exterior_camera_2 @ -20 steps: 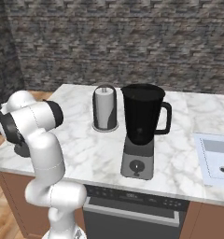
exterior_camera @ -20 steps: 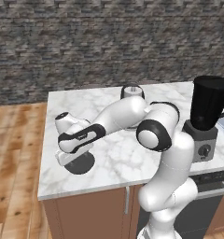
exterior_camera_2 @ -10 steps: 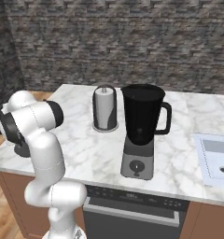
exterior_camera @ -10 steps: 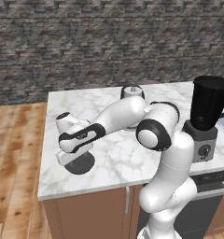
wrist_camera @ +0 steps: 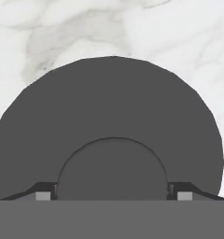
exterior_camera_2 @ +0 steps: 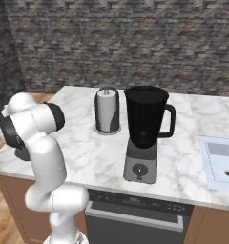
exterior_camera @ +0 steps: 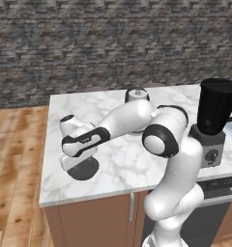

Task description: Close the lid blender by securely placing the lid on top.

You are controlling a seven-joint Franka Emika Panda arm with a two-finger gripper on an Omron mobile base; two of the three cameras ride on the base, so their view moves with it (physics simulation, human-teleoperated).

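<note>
Gripper [wrist_camera: 112,193] low over lid [wrist_camera: 109,116], fingertips straddling its centre knob

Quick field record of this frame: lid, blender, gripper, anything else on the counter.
lid: flat dark disc lying on the marble counter, near its left front corner
blender: upright on its grey base, jar mouth open, no lid on it
gripper: right over the lid, a fingertip on either side of its raised centre knob; grip not confirmed
paper-towel roll: upright in a dark holder, left of the blender
sink: set into the counter, right of the blender
</note>
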